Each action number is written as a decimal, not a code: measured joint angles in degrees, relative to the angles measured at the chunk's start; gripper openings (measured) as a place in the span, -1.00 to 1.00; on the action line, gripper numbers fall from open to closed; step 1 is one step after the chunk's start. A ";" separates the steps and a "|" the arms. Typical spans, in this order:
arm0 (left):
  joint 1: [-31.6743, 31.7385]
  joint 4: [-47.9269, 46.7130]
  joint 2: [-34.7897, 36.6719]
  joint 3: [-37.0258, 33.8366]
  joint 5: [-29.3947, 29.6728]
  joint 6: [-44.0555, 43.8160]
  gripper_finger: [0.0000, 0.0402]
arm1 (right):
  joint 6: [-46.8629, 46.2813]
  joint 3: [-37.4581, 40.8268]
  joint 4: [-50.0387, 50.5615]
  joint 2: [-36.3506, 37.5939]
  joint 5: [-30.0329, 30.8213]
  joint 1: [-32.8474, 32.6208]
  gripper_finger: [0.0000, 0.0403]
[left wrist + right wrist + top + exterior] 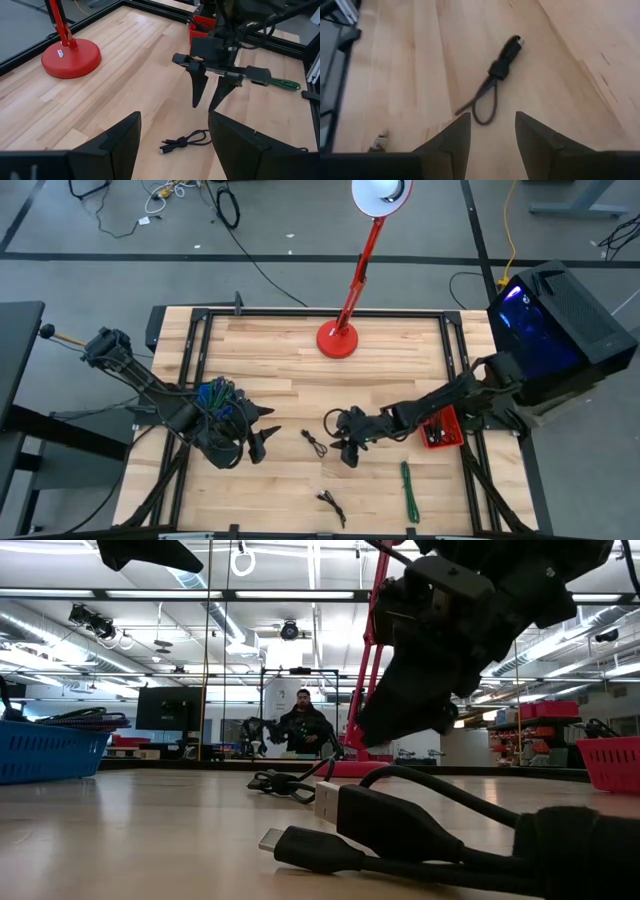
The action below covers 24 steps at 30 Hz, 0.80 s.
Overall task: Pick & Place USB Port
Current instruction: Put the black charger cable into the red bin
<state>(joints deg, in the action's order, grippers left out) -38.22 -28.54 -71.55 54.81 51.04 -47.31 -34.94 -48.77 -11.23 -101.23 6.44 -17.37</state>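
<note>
A short black USB cable [314,442], bundled with a tie, lies flat on the wooden table between my two grippers. In the right wrist view the cable [496,75] has its plug at the far end and its loop near my fingers. My right gripper [347,452] hangs open just right of the cable, slanting down, touching nothing; the left wrist view shows the right gripper [209,100] with its two fingers apart above the cable [184,142]. My left gripper [262,442] waits open left of the cable, beside a blue basket [215,396].
A second black cable [332,503] and a green cable [409,490] lie near the front edge. A red bin [440,430] stands at the right, and a red lamp base [338,339] at the back middle. Bare wood lies around the cable.
</note>
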 joint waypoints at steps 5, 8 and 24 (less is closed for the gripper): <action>0.18 -0.09 -2.28 -0.06 0.86 0.13 0.18 | -0.17 0.00 -2.33 -1.29 0.12 0.01 -0.23; 0.55 -0.15 -4.19 -0.07 0.59 0.12 0.18 | -0.19 0.00 -3.72 -1.91 0.10 -0.01 -0.23; 0.55 0.84 -4.57 -0.07 2.30 0.42 0.18 | -1.86 -1.28 -11.58 -9.51 -2.77 -0.06 -0.23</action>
<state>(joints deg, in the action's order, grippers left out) -37.67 -27.71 -76.12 54.74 53.34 -46.89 -36.80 -50.05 -22.81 -110.74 3.68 -17.43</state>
